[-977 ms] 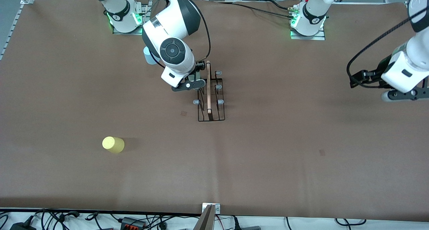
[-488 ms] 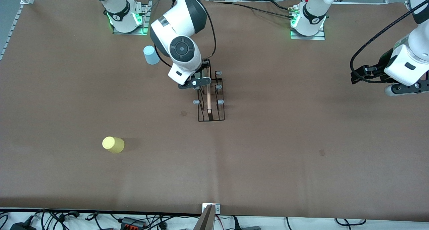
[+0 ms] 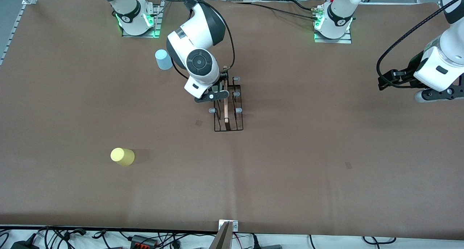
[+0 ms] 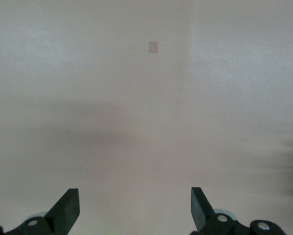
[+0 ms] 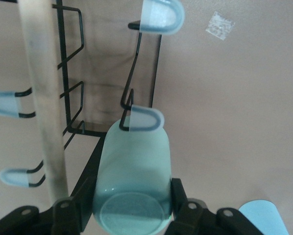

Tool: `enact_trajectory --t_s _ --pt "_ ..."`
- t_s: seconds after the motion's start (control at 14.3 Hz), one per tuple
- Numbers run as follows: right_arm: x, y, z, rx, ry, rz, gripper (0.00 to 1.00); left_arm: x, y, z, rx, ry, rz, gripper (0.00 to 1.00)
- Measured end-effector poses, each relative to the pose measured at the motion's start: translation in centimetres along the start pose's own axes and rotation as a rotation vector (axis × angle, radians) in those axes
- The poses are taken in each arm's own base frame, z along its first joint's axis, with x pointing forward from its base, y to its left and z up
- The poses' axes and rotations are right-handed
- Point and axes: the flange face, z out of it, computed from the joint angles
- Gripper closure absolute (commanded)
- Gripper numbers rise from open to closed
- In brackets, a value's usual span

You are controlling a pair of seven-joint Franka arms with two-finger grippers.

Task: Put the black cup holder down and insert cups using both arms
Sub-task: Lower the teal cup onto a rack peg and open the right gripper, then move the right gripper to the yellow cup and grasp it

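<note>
- Where the black cup holder [image 3: 227, 106] stands mid-table, the right gripper [image 3: 214, 93] hangs over its farther prongs, jaws clamped on a pale sage green cup [image 5: 132, 183].
- Capped prong [image 5: 144, 119]: touching that cup's rim.
- Light blue cup [image 3: 163, 59]: upside down, near the right arm's base.
- Yellow cup [image 3: 122, 156]: nearer the front camera, well apart.
- Left gripper [image 4: 135, 211]: waiting over bare table at the left arm's end, jaws apart.

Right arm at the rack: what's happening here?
The right pincer is shut on a green cup, holding it at a capped prong of the black rack mid-table. The left pincer waits open over bare table toward its own end. A blue cup stands near the right arm's base, and a yellow cup sits nearer the front camera, both untouched.
</note>
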Motion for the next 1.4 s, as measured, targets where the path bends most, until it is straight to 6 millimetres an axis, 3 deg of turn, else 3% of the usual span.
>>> enact_trajectory --t_s 0.21,0.35,0.56,0.7,0.84,0.98,1.19,1.4 --pt "0.3 0.2 0.1 0.0 0.002 0.005 0.0 -0.1 0.2 0.0 0.001 -0.002 0.002 0.0" --pt "0.6 0.5 -1.0 0.004 0.009 0.011 0.0 -0.1 0.2 0.0 0.001 -0.003 0.0 0.0" --pt "0.4 1.2 -4.9 0.001 0.0 0.017 0.0 -0.1 0.3 0.0 0.001 -0.003 0.0 0.0" --pt "1.0 3.2 -8.5 0.002 0.018 0.045 0.0 -0.1 0.4 0.0 0.001 -0.003 0.0 0.0" --pt "2.6 7.0 -11.0 -0.042 0.074 0.101 0.0 -0.1 0.4 0.0 0.001 -0.004 0.0 0.0" --pt "4.5 12.0 -12.1 -0.119 0.121 0.174 0.0 -0.2 0.4 0.0 0.001 -0.004 0.0 0.0" --pt "8.0 20.4 -12.4 -0.135 0.169 0.304 0.0 -0.2 0.4 0.0 0.001 -0.004 0.0 0.0" --pt "11.3 29.5 -11.3 -0.118 0.204 0.346 0.0 -0.2 0.4 -0.1 -0.001 -0.004 0.0 0.0"
